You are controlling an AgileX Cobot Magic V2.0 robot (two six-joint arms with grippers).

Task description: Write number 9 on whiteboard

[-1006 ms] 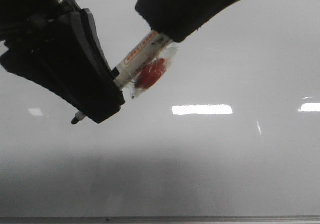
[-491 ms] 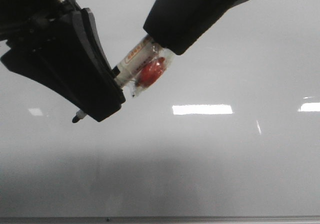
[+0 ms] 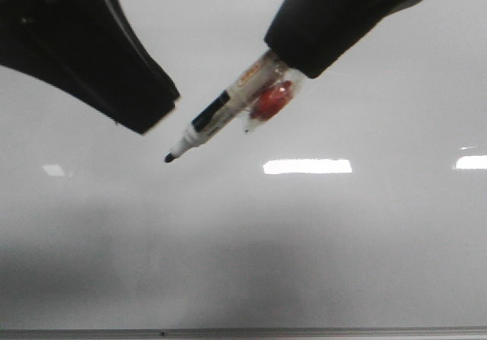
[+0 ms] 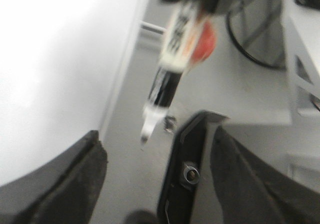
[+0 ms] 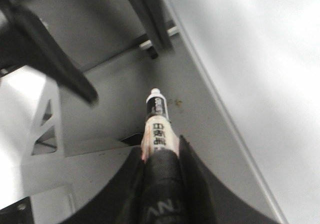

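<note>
Front view showed the right hand [image 3: 293,70] clamped on the barrel of a black whiteboard marker [image 3: 228,109], tip bared and slanting down and away from its fingers. Half a second before, that tip end sat inside the left hand [image 3: 156,112]; now the left hand had drawn clear to the side, well apart from the marker. Whether its jaws stood wide or closed could not be told from this view; in the left wrist view its fingers [image 4: 75,184] looked parted and held nothing. A red piece in clear wrap [image 3: 272,100] clung to the barrel just below the right hand's grip.

Beyond the tip, the whiteboard [image 3: 319,249] lay glossy and bare; no stroke of the number 9 showed anywhere on it, and the nib appeared not to touch it.

By my reading the marker had just been freed, perhaps uncapped, so the writing could begin; the tip next needed bringing down onto the board.
</note>
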